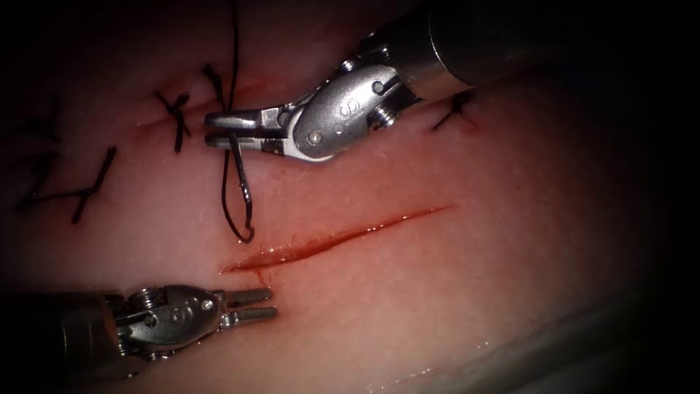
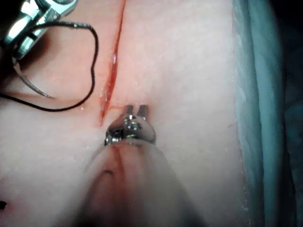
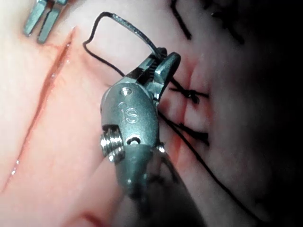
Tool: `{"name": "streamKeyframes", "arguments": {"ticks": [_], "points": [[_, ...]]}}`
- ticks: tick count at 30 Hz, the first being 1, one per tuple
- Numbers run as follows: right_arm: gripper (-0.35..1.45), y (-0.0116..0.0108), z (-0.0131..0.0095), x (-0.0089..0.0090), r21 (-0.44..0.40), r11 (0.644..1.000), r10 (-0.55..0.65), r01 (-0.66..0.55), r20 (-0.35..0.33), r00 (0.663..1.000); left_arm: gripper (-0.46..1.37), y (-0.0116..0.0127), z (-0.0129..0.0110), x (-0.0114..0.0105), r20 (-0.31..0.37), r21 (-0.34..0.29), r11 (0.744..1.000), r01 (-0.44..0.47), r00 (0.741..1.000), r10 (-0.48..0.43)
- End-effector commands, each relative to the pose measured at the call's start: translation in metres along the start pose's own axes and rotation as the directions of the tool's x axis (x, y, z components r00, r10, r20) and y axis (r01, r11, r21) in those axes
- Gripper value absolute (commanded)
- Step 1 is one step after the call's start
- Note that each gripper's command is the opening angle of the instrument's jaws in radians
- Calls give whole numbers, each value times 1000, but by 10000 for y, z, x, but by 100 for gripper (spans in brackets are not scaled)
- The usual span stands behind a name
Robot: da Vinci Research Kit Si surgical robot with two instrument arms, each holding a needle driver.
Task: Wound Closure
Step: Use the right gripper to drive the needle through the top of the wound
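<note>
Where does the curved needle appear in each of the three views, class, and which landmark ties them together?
Endoscope view: needle hangs from the right tool, above the cut.
Left wrist view: needle beside the cut.
Right wrist view: needle held in the right tool.
Shared landmark: the cut.

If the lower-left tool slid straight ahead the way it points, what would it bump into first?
Probably nothing soon: the left tool points right over bare pink tissue, passing just below the red cut. Depth is unclear.
</note>
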Motion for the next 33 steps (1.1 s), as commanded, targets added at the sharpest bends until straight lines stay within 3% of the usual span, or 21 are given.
{"name": "streamKeyframes", "arguments": {"ticks": [1, 14, 23, 26, 33], "points": [[-35, 1, -3, 2, 0, 1000, 6, -6, 0, 1000, 8, 0, 0, 0, 0, -1, 1000, 0, 1000, 0], [-35, 1, -9, 47, -57, 995, 85, -83, 48, 995, 6, -1, 2, 0, -1, 0, 1000, -1, 1000, 1], [-35, 1, -17, 50, -74, 993, 96, -91, 62, 993, 4, 0, 2, -1, 1, 0, 1000, -1, 1000, 1], [-35, 12, -24, 52, -85, 996, 13, -7, 69, 997, 4, 0, 2, -1, 4, 1, 1000, -2, 1000, 2], [-35, 10, -21, 44, -99, 992, -69, 75, 63, 996, 2, 0, 3, -1, 4, 1, 1000, -1, 1000, 1]]}}
